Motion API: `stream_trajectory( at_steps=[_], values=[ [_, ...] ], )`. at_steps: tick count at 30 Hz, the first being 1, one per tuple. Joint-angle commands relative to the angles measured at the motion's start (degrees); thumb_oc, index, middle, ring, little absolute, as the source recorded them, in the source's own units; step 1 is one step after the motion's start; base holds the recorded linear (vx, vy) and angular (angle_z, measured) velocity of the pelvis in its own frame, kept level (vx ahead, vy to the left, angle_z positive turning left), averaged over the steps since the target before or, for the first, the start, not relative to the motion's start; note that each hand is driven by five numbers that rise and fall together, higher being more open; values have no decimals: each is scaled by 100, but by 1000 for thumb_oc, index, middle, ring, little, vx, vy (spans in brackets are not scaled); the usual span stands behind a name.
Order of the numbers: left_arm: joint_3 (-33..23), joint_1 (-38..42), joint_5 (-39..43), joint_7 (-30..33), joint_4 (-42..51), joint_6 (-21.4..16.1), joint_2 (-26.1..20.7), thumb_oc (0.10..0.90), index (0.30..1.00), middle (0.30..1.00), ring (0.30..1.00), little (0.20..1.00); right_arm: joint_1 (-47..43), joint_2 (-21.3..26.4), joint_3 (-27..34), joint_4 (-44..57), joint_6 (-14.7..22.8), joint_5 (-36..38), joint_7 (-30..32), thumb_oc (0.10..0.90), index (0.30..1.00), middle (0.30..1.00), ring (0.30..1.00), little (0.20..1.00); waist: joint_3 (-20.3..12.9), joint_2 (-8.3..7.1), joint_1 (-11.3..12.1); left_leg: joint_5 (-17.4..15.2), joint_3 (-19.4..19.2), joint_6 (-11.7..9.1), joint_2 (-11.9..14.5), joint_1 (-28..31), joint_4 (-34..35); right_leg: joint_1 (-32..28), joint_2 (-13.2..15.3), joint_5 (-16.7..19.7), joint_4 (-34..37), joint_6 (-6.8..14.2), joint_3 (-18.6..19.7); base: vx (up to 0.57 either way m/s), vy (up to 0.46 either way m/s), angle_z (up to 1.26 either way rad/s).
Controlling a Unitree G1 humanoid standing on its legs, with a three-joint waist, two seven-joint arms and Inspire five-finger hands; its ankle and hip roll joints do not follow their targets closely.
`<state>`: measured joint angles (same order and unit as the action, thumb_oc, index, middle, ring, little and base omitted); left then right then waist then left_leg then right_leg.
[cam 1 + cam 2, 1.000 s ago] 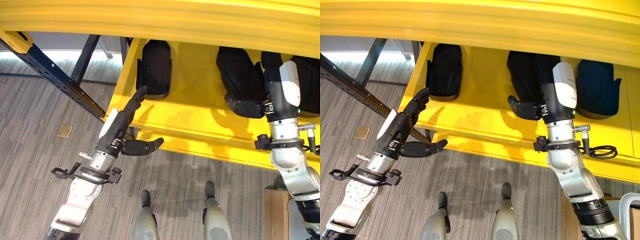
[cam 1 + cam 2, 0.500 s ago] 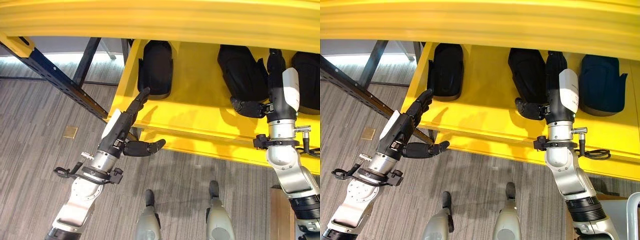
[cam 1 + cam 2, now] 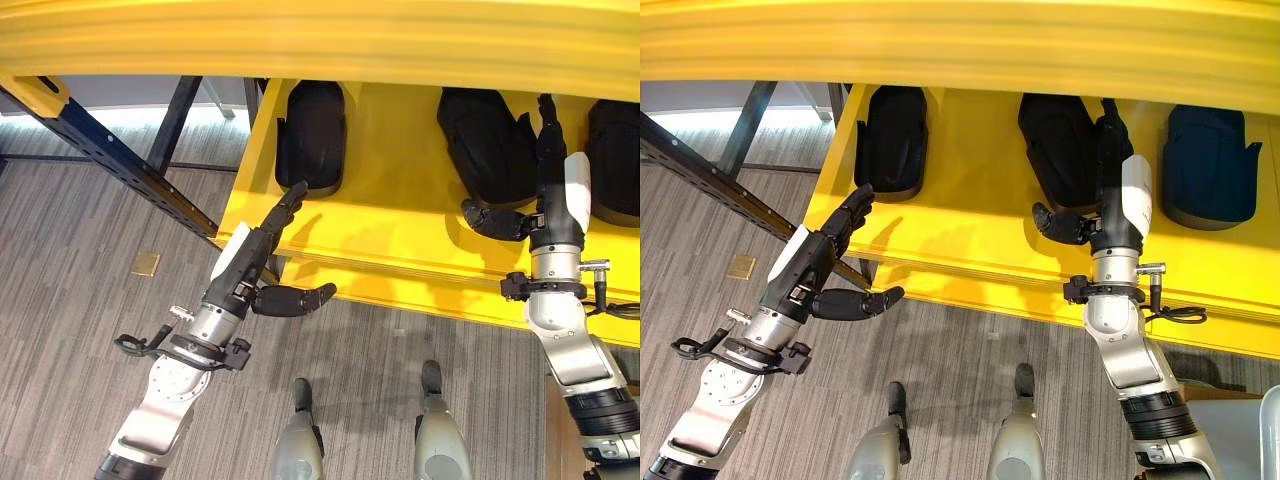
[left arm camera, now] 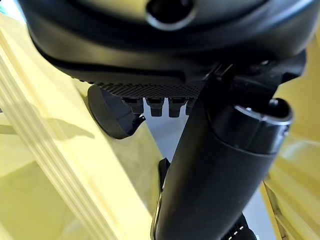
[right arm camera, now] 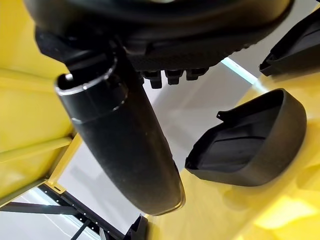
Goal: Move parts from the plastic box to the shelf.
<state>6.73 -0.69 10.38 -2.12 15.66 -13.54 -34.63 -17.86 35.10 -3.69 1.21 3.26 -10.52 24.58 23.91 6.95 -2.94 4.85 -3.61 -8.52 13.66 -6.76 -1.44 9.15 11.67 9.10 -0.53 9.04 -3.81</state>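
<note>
A bright yellow metal shelf spans the scene, carried by a dark blue perforated steel upright, over a grey wood-grain plank floor with a small brass floor plate set in it. Three black moulded plastic parts lie in a row on the shelf, well apart. The left robot hand hangs at the shelf's front edge, fingers straight, thumb spread, holding nothing. The right robot hand reaches over the shelf beside the middle part, fingers extended, empty.
</note>
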Motion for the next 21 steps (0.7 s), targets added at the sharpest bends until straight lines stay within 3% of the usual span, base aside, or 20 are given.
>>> stream_trajectory(
  at_steps=[1,9,16,21],
  values=[
    [-258,371,-36,134,362,-531,46,900,1000,1000,1000,1000,-713,-32,330,436,333,129,297,900,1000,1000,1000,1000,-232,-232,-44,19,-87,242,18,163,211,-33,-110,-1231,-1124,-389,136,0,0,0],
    [-183,431,-92,205,298,-528,94,900,1000,1000,1000,1000,-744,-190,302,217,25,288,380,900,1000,1000,1000,1000,-189,-178,-88,13,-82,246,-5,157,186,21,-127,-1259,-1198,-401,185,0,0,0],
    [-170,440,-141,219,274,-533,133,900,1000,1000,1000,1000,-719,-354,192,170,-256,1576,-113,900,1000,1000,1000,1000,-151,-197,-116,16,-99,238,13,157,168,56,-146,-1286,-1259,-425,228,2,-2,-2],
    [-177,481,-186,208,230,-511,135,900,1000,1000,1000,1000,-689,-467,160,229,-231,1984,-380,900,1000,1000,1000,1000,-127,-241,-142,18,-116,237,37,152,151,86,-166,-1293,-1299,-427,254,0,0,0]
  ],
)
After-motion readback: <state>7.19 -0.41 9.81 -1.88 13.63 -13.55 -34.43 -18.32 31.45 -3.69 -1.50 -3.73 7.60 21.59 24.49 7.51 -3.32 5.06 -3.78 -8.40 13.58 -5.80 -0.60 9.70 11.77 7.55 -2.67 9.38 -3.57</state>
